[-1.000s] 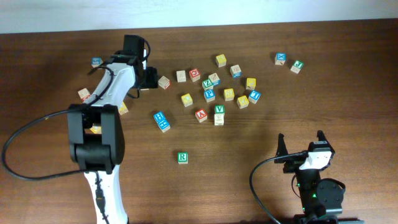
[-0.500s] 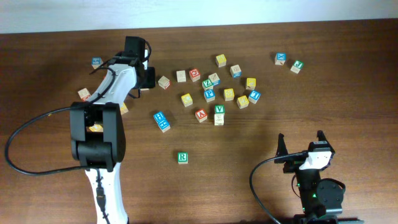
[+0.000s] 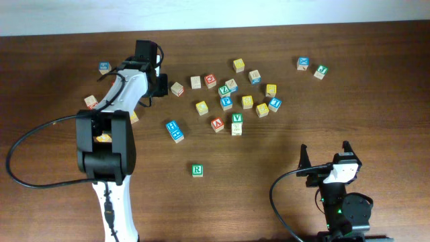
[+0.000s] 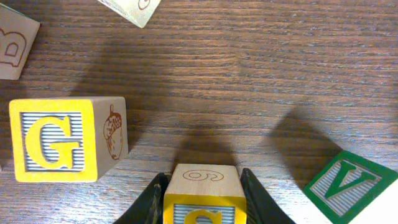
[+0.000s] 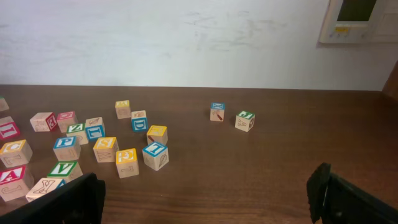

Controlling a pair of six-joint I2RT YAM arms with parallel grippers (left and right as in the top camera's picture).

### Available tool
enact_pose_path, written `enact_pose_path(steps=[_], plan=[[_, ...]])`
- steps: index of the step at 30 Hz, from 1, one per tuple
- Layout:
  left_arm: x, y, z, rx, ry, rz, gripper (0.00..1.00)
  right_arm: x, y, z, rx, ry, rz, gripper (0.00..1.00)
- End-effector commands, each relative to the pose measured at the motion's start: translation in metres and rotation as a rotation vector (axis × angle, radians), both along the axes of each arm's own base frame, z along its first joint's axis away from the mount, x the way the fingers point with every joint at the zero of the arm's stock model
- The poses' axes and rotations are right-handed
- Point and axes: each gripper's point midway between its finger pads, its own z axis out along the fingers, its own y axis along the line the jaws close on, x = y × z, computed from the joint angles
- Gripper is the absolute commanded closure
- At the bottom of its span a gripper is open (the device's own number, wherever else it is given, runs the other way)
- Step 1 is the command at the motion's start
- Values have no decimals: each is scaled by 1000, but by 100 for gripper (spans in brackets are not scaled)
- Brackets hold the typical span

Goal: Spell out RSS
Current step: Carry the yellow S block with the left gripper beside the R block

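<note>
In the left wrist view my left gripper (image 4: 202, 202) is shut on a wooden cube with a yellow face (image 4: 202, 208). Only the curved top of its yellow letter shows; the rest is cut off. A black finger (image 4: 152, 199) presses each side. In the overhead view this gripper (image 3: 160, 84) is at the back left and hides the cube. The green R cube (image 3: 197, 170) sits alone near the table's front middle. Several yellow-faced cubes, such as one (image 3: 201, 107) in the cluster, have letters too small to read. My right gripper (image 3: 325, 156) is open and empty at the front right, with nothing between its jaws (image 5: 211, 193).
A yellow G cube (image 4: 62, 138) and a green V cube (image 4: 348, 183) lie below the left gripper. Many loose cubes are scattered across the back middle (image 3: 228, 87), with two at the back right (image 3: 312, 67) and a few by the left arm (image 3: 91, 102).
The left wrist has shifted very slightly at the back left. The right arm and the cubes on the table have not moved.
</note>
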Motion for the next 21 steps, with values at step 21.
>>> enact_pose_path(steps=[21], plan=[[-253,-193,68,-290,533,-225,76,0,0,-3,3,5,-3,2]])
